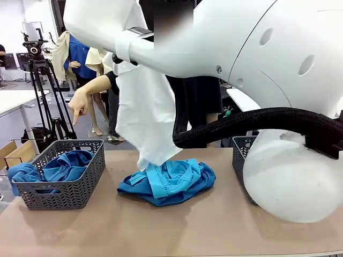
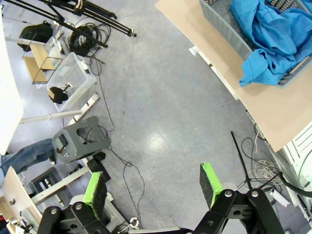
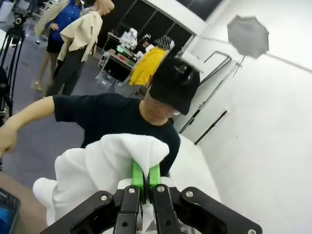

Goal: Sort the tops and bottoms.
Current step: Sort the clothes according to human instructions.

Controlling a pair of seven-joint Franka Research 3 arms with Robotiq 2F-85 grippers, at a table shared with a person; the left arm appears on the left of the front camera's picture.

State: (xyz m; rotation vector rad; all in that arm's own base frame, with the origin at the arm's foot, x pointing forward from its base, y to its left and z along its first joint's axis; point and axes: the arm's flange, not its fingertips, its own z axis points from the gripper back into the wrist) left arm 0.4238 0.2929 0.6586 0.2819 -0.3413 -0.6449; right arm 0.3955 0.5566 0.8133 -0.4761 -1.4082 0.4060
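Observation:
My right gripper (image 3: 146,168) is shut on a white top (image 3: 97,170). It hangs high over the table as a long white sheet (image 1: 147,118), its hem just above a heap of royal blue and turquoise garments (image 1: 169,182) at the table's middle. More blue garments (image 1: 67,166) fill the grey basket (image 1: 80,193) at the left, one spilling over its rim (image 2: 263,44). In these heaps I cannot tell tops from bottoms. My left gripper (image 2: 152,170) is open with nothing in it, off the table's side above the floor.
A person in a dark shirt (image 3: 112,114) stands across the table, one hand (image 1: 80,101) pointing down above the left basket. A second grey basket (image 1: 241,152) stands at the right, half hidden by my right arm (image 1: 278,48). Tripods and cables (image 2: 87,36) clutter the floor.

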